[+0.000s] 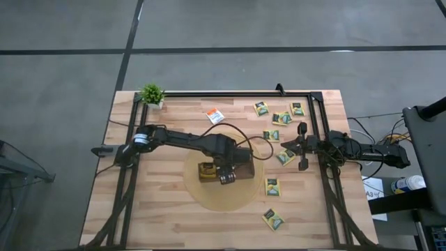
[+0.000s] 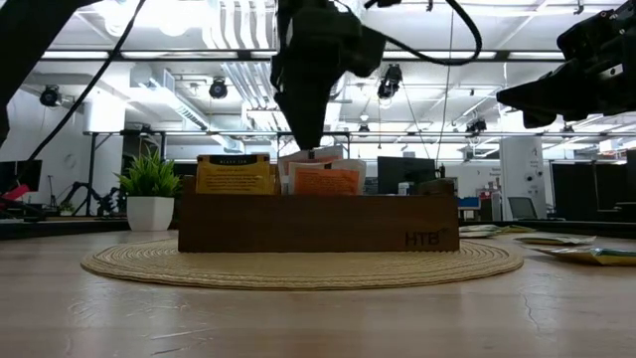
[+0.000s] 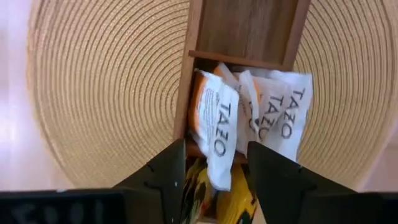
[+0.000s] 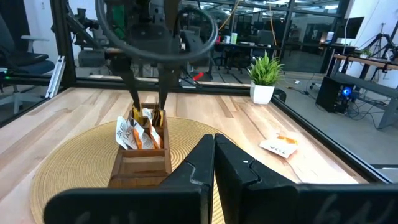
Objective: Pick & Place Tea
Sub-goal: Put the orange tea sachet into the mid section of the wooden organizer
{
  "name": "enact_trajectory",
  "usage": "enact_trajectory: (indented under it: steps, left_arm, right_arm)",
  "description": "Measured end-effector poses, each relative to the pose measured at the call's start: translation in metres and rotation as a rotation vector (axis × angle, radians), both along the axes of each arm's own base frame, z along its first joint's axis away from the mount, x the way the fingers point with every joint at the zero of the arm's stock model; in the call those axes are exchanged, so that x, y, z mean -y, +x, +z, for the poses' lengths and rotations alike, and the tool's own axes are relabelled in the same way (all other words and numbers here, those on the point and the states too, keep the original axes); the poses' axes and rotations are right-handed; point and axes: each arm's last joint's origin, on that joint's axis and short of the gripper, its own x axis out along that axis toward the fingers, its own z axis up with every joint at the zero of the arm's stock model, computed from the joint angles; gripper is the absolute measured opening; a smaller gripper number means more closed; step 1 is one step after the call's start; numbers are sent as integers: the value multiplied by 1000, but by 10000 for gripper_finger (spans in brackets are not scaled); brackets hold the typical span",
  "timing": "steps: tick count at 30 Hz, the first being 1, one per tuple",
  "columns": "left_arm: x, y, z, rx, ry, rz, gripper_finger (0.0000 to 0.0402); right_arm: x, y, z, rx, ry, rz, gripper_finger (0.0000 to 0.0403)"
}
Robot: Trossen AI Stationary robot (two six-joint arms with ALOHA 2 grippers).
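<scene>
Several Tazo sachets [image 3: 217, 124] sit upright in wooden tray [image 3: 249, 28], filed by compartment; left gripper [image 3: 216, 168] above, fingers apart, sachet between. Right gripper [image 4: 214, 155] together, waiting nearby.

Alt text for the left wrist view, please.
The left gripper, fingers apart, hangs over a wooden tray on a round woven mat; white-and-orange tea sachets stand in one compartment, the next one empty.
</scene>
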Motion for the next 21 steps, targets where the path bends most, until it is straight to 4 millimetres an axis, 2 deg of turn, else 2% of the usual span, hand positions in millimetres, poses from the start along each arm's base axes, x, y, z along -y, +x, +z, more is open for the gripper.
enact_trajectory:
  steps: [6, 12, 17, 21]
  left_arm:
    - [-6, 0, 9, 12, 133, -46, 167]
    - [-27, 1, 9, 0, 257, -57, 167]
    - [-61, 2, 8, -19, 341, -18, 167]
    - [-105, 2, 0, -14, 324, 19, 167]
  right_arm:
    - [0, 0, 0, 0, 0, 0, 9]
    - [0, 0, 0, 0, 0, 0, 9]
    - [0, 0, 0, 0, 0, 0, 9]
    - [0, 0, 0, 0, 0, 0, 9]
